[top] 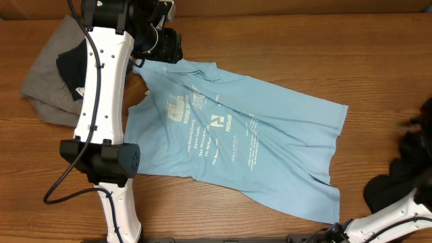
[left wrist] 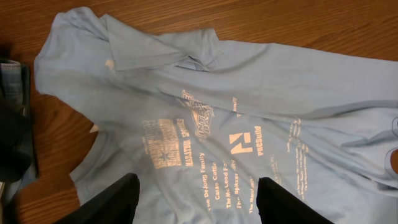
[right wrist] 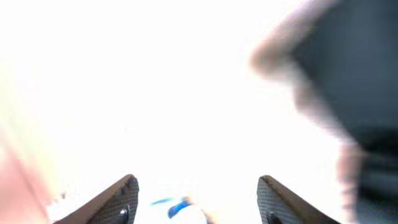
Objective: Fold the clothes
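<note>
Our left gripper [left wrist: 198, 190] has its jaws wide apart, holding nothing. The light blue shirt [left wrist: 311, 81] lies spread on the table [left wrist: 298, 18] under them, with its white print between them. Our right gripper [right wrist: 198, 193] is wide apart too, and its view is all white glare. Nearby lie grey and black clothes [top: 42, 86].

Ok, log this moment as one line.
light blue T-shirt spread, unfolded | left gripper open over it | right gripper open, view washed out
</note>
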